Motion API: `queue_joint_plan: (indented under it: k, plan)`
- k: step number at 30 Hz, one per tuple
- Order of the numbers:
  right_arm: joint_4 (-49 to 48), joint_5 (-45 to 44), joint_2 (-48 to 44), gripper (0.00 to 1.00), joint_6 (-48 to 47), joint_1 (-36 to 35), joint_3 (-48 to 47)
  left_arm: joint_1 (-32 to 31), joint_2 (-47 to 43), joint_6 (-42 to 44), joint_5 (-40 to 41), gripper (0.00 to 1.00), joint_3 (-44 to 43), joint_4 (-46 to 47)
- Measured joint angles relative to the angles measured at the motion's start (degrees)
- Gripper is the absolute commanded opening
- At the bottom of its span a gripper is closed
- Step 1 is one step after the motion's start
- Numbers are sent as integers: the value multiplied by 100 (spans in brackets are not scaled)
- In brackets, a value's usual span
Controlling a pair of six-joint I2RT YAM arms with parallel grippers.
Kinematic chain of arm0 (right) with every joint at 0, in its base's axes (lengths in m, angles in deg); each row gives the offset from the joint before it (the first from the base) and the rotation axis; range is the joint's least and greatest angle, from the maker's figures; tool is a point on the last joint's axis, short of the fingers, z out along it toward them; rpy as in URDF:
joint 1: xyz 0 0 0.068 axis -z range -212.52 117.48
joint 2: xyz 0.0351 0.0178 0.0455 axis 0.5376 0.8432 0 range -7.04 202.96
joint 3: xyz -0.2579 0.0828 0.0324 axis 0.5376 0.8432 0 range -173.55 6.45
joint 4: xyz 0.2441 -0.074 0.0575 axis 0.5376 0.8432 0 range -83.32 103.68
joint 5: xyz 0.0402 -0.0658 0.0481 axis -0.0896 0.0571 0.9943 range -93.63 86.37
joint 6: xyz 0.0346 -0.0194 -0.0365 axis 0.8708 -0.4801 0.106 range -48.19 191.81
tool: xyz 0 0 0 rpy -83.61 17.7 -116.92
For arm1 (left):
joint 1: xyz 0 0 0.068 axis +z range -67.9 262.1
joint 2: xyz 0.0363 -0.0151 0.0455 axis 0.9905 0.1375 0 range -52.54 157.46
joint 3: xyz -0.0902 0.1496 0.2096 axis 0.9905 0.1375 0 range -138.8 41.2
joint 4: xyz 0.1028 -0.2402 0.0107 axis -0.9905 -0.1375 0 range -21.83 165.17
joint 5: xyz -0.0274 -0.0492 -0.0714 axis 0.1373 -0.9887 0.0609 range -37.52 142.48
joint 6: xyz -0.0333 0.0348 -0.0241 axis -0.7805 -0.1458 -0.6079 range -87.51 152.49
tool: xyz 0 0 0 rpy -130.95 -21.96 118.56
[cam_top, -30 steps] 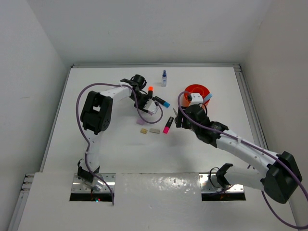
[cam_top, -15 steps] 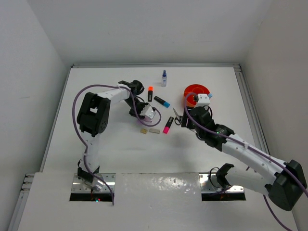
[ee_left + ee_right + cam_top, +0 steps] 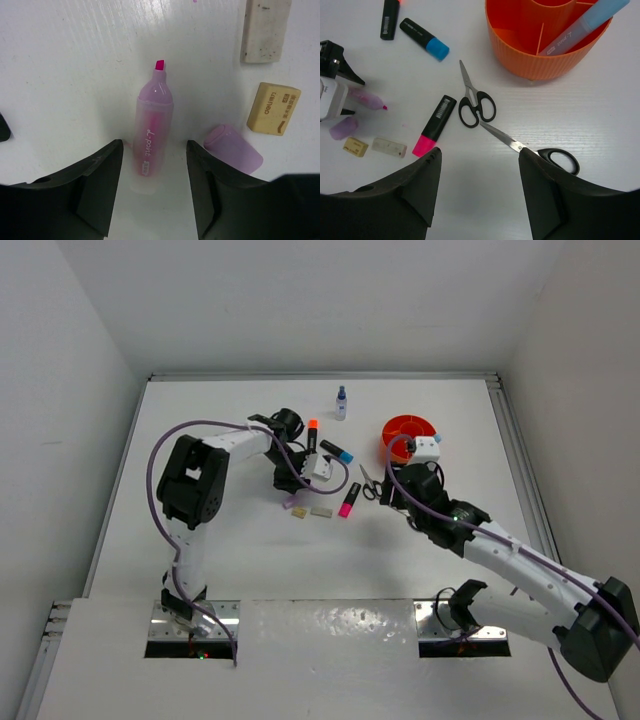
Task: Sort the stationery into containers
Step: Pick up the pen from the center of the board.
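My left gripper (image 3: 154, 146) is open, low over the table, its jaws either side of the uncapped lilac marker (image 3: 152, 135), not touching it. The marker's lilac cap (image 3: 232, 149) lies beside it, by a beige eraser (image 3: 273, 108) and a grey eraser (image 3: 265, 30). My right gripper (image 3: 480, 155) is open and empty above two black-handled scissors, a small pair (image 3: 475, 100) and a larger pair (image 3: 530, 147). The orange tub (image 3: 520, 55) holds a light blue marker (image 3: 585, 25). A pink-capped marker (image 3: 434, 125), a blue-capped one (image 3: 422, 39) and an orange-capped one (image 3: 312, 432) lie on the table.
A small blue-capped bottle (image 3: 341, 403) stands at the back, near the table's far edge. White walls enclose the table on three sides. The left arm's purple cable (image 3: 290, 465) loops above the markers.
My left gripper has moved toward the near side and down over the lilac marker. My right arm has shifted slightly right, over the scissors.
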Motion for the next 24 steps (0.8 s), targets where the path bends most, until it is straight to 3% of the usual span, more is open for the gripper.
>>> queue_joint_plan:
  k: [6,9,10,13,20,24]
  plan:
    - [33,-162,-223,62,-9,-24,63,-90,-151,-101,179,45,238,238]
    - [66,-214,-238,62,-28,-26,63,-157,-190,-153,236,28,319,398]
    - [96,-240,-238,62,-28,-26,63,-179,-190,-201,249,16,323,463]
    - [186,-299,-238,63,0,-26,61,-190,-184,-369,293,0,326,678]
    - [149,-457,-269,60,417,-33,61,-114,-243,-1038,417,0,424,1097]
    - [164,-802,-81,59,905,-184,-76,120,-424,-1904,708,0,479,1174]
